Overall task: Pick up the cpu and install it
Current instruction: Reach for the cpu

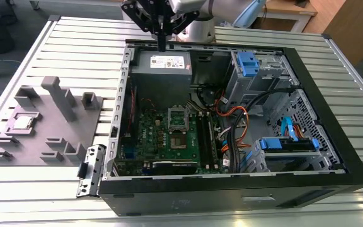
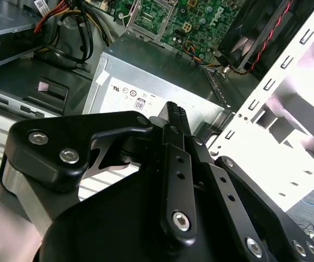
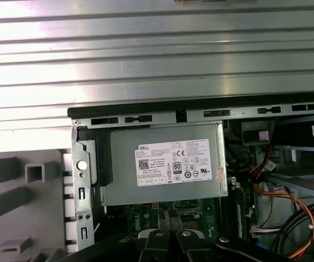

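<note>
Pointing straight down over the grey metal power supply box (image 1: 162, 62), the black gripper (image 1: 162, 46) is closed, well apart from the silvery square cpu (image 1: 22, 122).

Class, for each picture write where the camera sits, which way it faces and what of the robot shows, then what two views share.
Exterior view: off the arm, high up, looking down into the computer case, with the cpu in the grey tray on the exterior view's left; the gripper hangs above the power supply.
First wrist view: on the arm, facing down at the power supply; the gripper shows.
Second wrist view: on the arm, looking past the gripper at the green board.
Both wrist views share the power supply.
</note>
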Motion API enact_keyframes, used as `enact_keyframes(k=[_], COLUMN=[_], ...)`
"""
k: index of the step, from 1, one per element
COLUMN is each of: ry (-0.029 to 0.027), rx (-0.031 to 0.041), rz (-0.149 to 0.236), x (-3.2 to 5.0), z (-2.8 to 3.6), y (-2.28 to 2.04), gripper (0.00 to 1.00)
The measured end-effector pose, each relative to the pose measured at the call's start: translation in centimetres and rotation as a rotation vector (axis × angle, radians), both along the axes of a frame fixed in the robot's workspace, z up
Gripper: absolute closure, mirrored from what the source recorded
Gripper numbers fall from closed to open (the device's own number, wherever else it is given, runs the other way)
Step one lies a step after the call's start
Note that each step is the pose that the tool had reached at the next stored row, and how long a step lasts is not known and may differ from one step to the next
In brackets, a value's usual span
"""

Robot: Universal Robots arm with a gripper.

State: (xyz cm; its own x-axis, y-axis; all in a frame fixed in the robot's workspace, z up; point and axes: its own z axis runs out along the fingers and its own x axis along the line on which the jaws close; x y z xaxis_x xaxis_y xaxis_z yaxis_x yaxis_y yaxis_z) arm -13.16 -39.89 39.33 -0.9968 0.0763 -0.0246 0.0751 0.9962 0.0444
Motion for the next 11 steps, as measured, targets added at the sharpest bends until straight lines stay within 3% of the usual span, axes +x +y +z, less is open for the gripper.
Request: enact_keyframes(k=[11], ry=[-0.0005], rx=[-0.0001], rz=[0.0], x=[-0.38], z=[0.0], y=[0.0], gripper=[0.89])
